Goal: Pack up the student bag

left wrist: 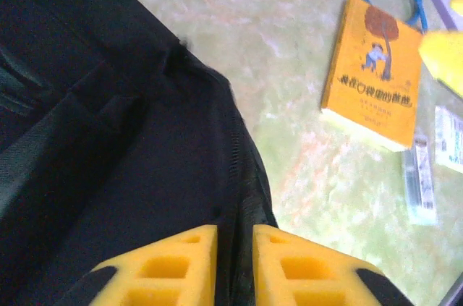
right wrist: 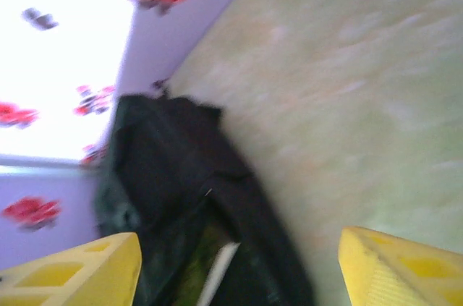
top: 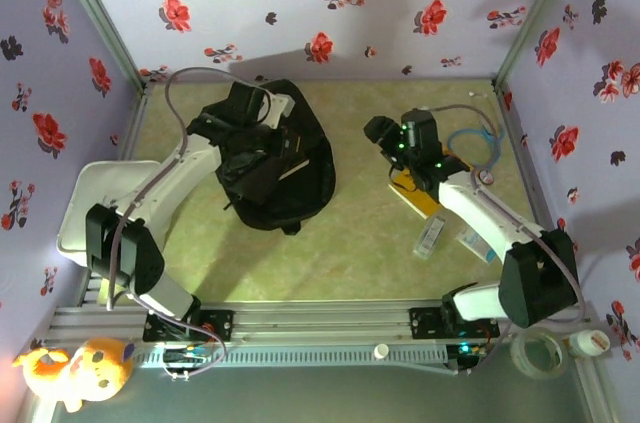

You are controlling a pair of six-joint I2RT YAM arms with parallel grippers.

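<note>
This looks like a robot test booth in a lab. Purple walls (top: 400, 3) with red flowers stand around a green table (top: 370, 243). A left arm (top: 170, 178) and a right arm (top: 480, 208) are bolted to a metal rail (top: 320, 328).

Item 1: large black soft fabric student bag (left wrist: 108, 139), covering the left of the pale green surface (left wrist: 289, 45).
Item 2: yellow paperback book (left wrist: 376, 74) (tree on cover), lying flat at right.
Item 3: left pincer (left wrist: 235, 241), yellow foam fingers (left wrist: 173, 270) narrowly parted over the bag.

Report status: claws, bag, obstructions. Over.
Left claw high over the bag, jaws narrow, grip unclear. Right claw open, empty. Yellow book out on the table, unpacked. Nothing seen blocking.
</note>
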